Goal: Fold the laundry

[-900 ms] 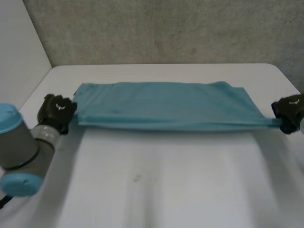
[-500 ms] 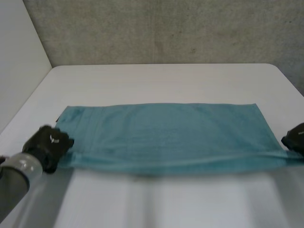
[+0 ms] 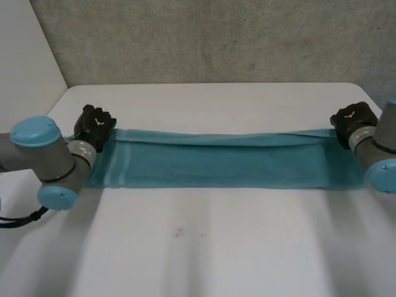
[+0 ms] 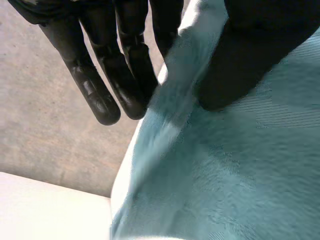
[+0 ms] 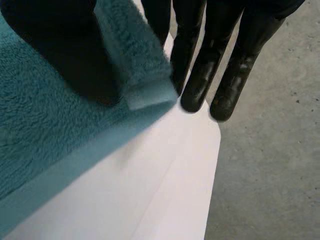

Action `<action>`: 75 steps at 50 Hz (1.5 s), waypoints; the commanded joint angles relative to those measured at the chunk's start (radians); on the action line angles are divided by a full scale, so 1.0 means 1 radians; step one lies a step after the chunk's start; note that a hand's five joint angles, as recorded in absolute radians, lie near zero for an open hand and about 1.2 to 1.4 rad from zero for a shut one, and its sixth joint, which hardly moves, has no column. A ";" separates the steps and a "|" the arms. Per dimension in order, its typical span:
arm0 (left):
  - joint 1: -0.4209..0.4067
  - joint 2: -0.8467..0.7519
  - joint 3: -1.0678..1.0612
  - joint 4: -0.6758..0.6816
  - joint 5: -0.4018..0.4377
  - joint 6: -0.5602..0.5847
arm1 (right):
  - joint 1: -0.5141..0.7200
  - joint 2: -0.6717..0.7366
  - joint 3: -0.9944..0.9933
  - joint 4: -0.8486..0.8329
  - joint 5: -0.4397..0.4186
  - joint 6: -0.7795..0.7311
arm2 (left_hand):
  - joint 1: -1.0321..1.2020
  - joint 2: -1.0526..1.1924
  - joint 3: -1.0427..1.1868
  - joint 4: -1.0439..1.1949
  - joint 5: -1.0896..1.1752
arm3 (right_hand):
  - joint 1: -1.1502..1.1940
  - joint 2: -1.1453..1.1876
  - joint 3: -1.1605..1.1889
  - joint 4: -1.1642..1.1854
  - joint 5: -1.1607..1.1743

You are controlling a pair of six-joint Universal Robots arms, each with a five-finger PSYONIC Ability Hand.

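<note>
A teal towel (image 3: 223,164) lies across the white table (image 3: 204,247) as a long narrow strip, doubled over lengthwise. My left hand (image 3: 94,125) is at its far left corner and my right hand (image 3: 352,119) at its far right corner. In the left wrist view the towel (image 4: 240,175) has its edge pinched between the thumb and straight fingers (image 4: 100,95). The right wrist view has the towel (image 5: 40,150) corner clamped the same way between the thumb and fingers (image 5: 200,85).
A grey wall (image 3: 216,37) rises behind the table's far edge. The table's right edge (image 5: 212,170) runs just beyond my right hand, with grey floor (image 5: 270,175) past it. Bare table spreads in front of the towel.
Both hands have carried the towel's near edge away from me onto its far edge. The towel is now half as deep as before.
</note>
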 commanded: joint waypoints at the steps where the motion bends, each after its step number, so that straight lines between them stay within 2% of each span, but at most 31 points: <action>1: -0.036 -0.025 -0.007 0.141 0.002 0.007 | 0.043 0.095 -0.112 -0.026 0.105 0.007 | -0.764 -0.831 -0.823 -0.846 -0.794 | -0.695 -0.845 -0.848 -0.867 -0.869; 6: -0.053 0.017 -0.047 0.202 -0.003 0.003 | 0.043 0.078 -0.104 -0.111 0.115 0.071 | -0.794 -0.861 -0.853 -0.876 -0.824 | -0.695 -0.845 -0.848 -0.867 -0.869; 13: -0.053 0.178 -0.168 0.208 -0.010 -0.002 | 0.033 -0.155 0.003 -0.155 0.100 0.252 | -0.791 -0.858 -0.850 -0.873 -0.821 | -0.695 -0.845 -0.848 -0.867 -0.869; 15: -0.052 0.218 -0.204 0.208 -0.010 -0.005 | 0.031 -0.176 0.016 -0.155 0.094 0.271 | -0.794 -0.861 -0.853 -0.876 -0.824 | -0.695 -0.845 -0.848 -0.867 -0.869; 20: -0.047 0.336 -0.323 0.207 -0.010 -0.019 | 0.022 -0.363 0.143 -0.122 -0.019 0.326 | -0.799 -0.867 -0.859 -0.882 -0.830 | -0.695 -0.845 -0.848 -0.867 -0.869; 26: -0.050 0.457 -0.477 0.201 -0.010 -0.086 | -0.070 -0.455 0.281 -0.012 -0.147 0.322 | -0.805 -0.873 -0.865 -0.888 -0.835 | -0.695 -0.845 -0.848 -0.867 -0.869; 31: -0.052 0.531 -0.555 0.182 -0.010 -0.219 | -0.136 -0.471 0.365 0.121 -0.220 0.319 | -0.799 -0.867 -0.859 -0.882 -0.830 | -0.658 -0.808 -0.811 -0.830 -0.833; 34: -0.052 0.566 -0.581 0.162 -0.010 -0.338 | -0.162 -0.465 0.416 0.172 -0.256 0.314 | -0.791 -0.858 -0.850 -0.873 -0.821 | -0.585 -0.735 -0.738 -0.757 -0.759; 38: -0.050 0.580 -0.593 0.132 -0.010 -0.456 | -0.203 -0.419 0.457 0.140 -0.308 0.308 | -0.785 -0.852 -0.844 -0.867 -0.815 | -0.450 -0.600 -0.603 -0.622 -0.624; 43: -0.047 0.577 -0.604 0.112 -0.015 -0.499 | -0.226 -0.304 0.474 0.027 -0.368 0.306 | -0.779 -0.846 -0.838 -0.861 -0.809 | -0.365 -0.514 -0.518 -0.536 -0.539; 50: -0.047 0.566 -0.618 0.112 -0.015 -0.500 | -0.242 -0.227 0.458 -0.056 -0.369 0.306 | -0.779 -0.846 -0.838 -0.861 -0.809 | -0.300 -0.450 -0.453 -0.472 -0.474; 57: -0.044 0.565 -0.623 0.118 -0.014 -0.500 | -0.246 -0.183 0.431 -0.059 -0.365 0.302 | -0.779 -0.846 -0.838 -0.861 -0.809 | -0.212 -0.362 -0.365 -0.384 -0.387; 61: -0.044 0.566 -0.624 0.119 -0.014 -0.500 | -0.248 -0.157 0.407 -0.066 -0.362 0.299 | -0.779 -0.846 -0.838 -0.861 -0.809 | 0.154 0.004 0.001 -0.018 -0.021; 62: -0.044 0.565 -0.624 0.119 -0.015 -0.500 | -0.257 -0.149 0.398 -0.070 -0.356 0.300 | -0.779 -0.846 -0.838 -0.861 -0.809 | 0.523 0.373 0.370 0.351 0.349; 64: -0.043 0.565 -0.624 0.119 -0.015 -0.500 | -0.277 -0.149 0.390 -0.076 -0.340 0.300 | -0.779 -0.846 -0.838 -0.861 -0.809 | 0.527 0.377 0.374 0.355 0.353; 69: -0.041 0.566 -0.624 0.113 -0.017 -0.500 | -0.335 -0.166 0.369 -0.124 -0.201 0.294 | -0.779 -0.846 -0.838 -0.861 -0.809 | 0.527 0.377 0.374 0.355 0.353; 70: -0.041 0.569 -0.624 0.113 -0.021 -0.500 | -0.348 -0.178 0.349 -0.148 -0.143 0.282 | -0.779 -0.846 -0.838 -0.861 -0.809 | 0.527 0.377 0.374 0.355 0.353; 75: -0.043 0.574 -0.624 0.112 -0.044 -0.502 | -0.415 -0.181 0.280 -0.156 -0.044 0.187 | -0.782 -0.849 -0.841 -0.864 -0.812 | 0.527 0.377 0.374 0.355 0.353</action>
